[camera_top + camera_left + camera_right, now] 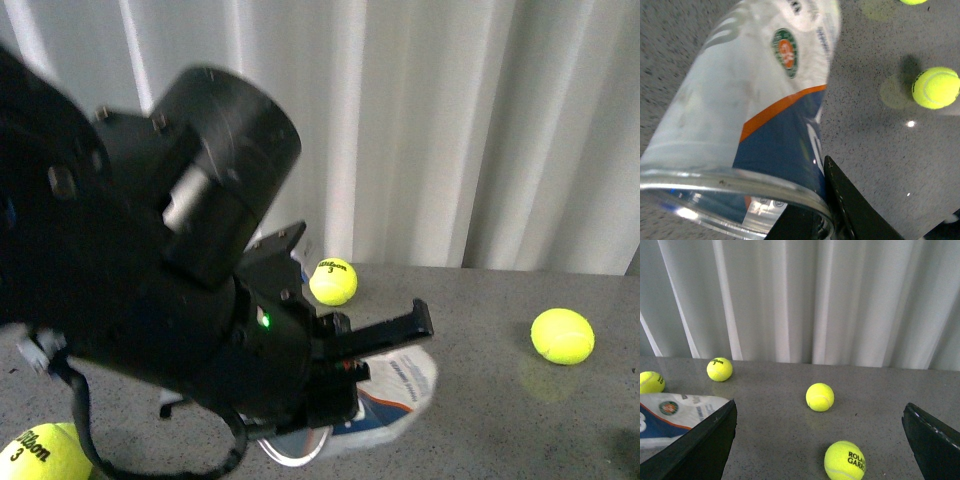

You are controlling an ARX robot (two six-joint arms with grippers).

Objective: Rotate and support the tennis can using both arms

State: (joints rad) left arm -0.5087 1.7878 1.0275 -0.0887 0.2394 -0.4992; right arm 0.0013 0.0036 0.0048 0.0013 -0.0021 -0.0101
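The tennis can (400,385) lies tilted low over the grey table, its metal rim toward me; it is a clear tube with a white and navy label, an orange stripe and a green emblem. My left gripper (340,385) is shut on its rim end. In the left wrist view the can (765,100) fills about the left half of the frame, one black finger (850,205) pressed against the rim. The left arm (150,260) blocks much of the front view. My right gripper (820,440) is open and empty; its fingers (705,445) frame the table, with the can (675,415) beside one finger.
Tennis balls lie on the table: one behind the can (333,281), one at the right (562,335), one at the near left (40,452). The right wrist view shows two close by (820,396) (845,461). A white curtain (450,120) hangs behind the table.
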